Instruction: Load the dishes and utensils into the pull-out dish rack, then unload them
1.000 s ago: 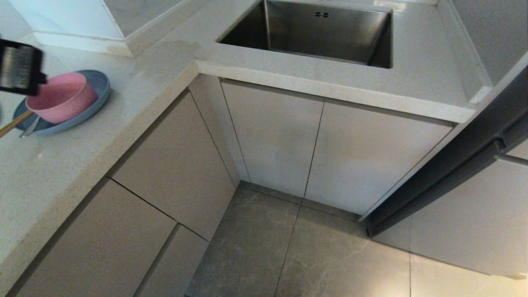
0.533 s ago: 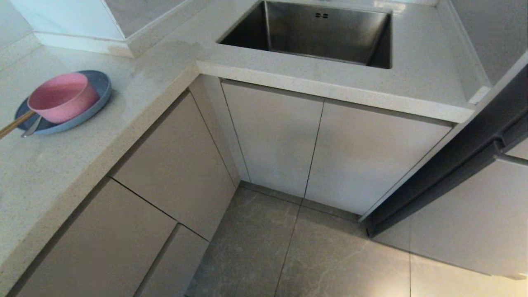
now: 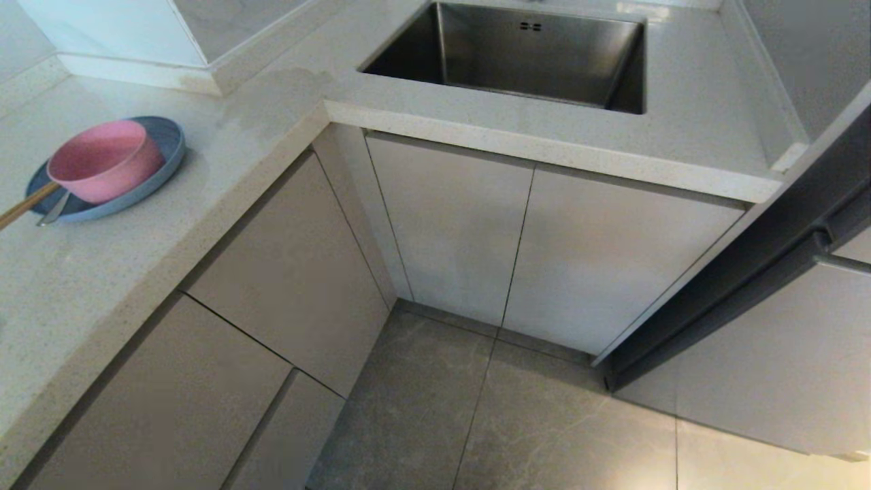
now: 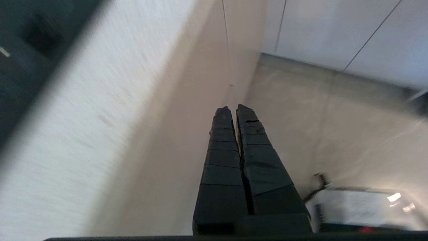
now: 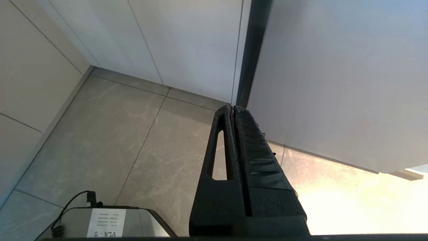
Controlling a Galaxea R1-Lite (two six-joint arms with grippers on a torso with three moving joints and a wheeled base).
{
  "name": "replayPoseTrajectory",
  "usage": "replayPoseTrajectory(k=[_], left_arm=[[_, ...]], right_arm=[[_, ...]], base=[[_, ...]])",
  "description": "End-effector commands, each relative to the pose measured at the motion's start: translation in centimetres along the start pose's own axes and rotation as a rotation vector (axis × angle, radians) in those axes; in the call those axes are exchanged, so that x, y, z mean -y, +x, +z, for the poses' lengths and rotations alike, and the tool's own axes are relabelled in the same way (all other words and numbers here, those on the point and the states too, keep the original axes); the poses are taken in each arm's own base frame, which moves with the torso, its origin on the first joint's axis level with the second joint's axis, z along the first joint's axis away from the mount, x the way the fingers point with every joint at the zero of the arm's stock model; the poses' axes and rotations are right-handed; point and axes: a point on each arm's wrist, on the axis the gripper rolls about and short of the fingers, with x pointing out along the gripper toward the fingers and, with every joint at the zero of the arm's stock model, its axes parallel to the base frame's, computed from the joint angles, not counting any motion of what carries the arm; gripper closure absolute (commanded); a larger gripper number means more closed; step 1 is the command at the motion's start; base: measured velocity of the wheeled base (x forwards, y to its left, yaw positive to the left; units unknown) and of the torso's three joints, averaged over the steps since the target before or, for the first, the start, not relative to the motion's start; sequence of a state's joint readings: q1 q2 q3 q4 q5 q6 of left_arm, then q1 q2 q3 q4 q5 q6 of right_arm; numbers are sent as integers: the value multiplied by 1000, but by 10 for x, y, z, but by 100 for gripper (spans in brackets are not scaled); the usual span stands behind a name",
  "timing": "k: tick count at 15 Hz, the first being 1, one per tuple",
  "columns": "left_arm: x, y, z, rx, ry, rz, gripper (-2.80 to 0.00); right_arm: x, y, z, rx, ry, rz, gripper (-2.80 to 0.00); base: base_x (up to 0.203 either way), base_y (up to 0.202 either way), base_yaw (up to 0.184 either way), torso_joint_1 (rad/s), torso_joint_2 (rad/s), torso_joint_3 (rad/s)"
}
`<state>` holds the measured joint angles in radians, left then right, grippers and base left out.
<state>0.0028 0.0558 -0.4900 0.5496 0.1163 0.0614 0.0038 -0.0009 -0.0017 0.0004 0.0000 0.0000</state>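
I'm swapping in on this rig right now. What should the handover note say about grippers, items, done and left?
Left gripper: shut, empty, hanging beside the cabinet fronts above the floor.
Right gripper: shut, empty, parked low over the floor.
Pink bowl sits on the blue plate on the counter; chopsticks and a metal utensil lean at the plate's edge.
No rack in view; the drawer fronts look closed.
Done or left: cannot tell; nothing is in a rack now.
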Motion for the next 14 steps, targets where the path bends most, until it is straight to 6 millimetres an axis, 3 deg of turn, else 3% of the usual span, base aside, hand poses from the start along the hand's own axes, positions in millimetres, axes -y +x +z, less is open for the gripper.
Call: replayPoseTrajectory(k=[1, 5, 6, 14], left_arm=[[3, 10, -23, -4, -32, -10, 0], [10, 47, -54, 90, -56, -36, 0], [10, 51, -53, 172, -61, -49, 0], [13, 56, -65, 126, -4, -114, 0]], right_arm=[[0, 0, 0, -1, 0, 1, 0], [0, 0, 0, -1, 0, 1, 0], [0, 0, 0, -1, 0, 1, 0], [0, 0, 0, -1, 0, 1, 0]], base=[[0, 0, 0, 0, 0, 0], [0, 0, 0, 0, 0, 0], [0, 0, 0, 0, 0, 0], [0, 0, 0, 0, 0, 0]])
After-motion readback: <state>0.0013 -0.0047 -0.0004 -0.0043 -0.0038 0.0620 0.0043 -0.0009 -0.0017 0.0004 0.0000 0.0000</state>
